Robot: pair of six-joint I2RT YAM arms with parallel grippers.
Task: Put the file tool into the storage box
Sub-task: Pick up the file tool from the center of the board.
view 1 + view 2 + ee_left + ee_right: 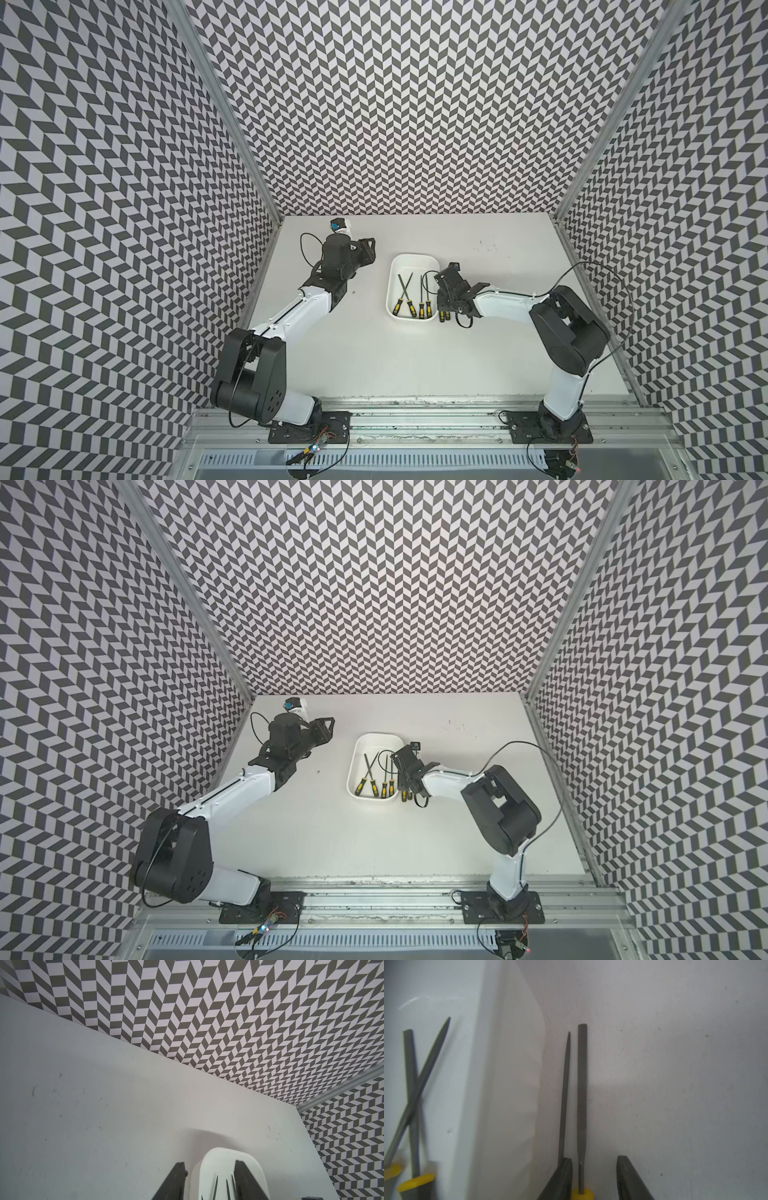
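Right wrist view: right pincer (593, 1159) half-open astride flat file (582, 1084) on surface (675, 1084), gap showing, tapered file (565, 1095) alongside, both outside storage box (415, 264) at its 3 o'clock, left pincer (209, 1163) half-open, empty, at 10 o'clock.

My right fingers (560, 1180) hide the handle of the pointed file (564, 1095); the flat file (582, 1084) has its handle cut off by the picture edge

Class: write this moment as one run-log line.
stage: pre-grasp | right gripper: open, straddling flat file on table beside box | left gripper: open, empty | box: four files inside
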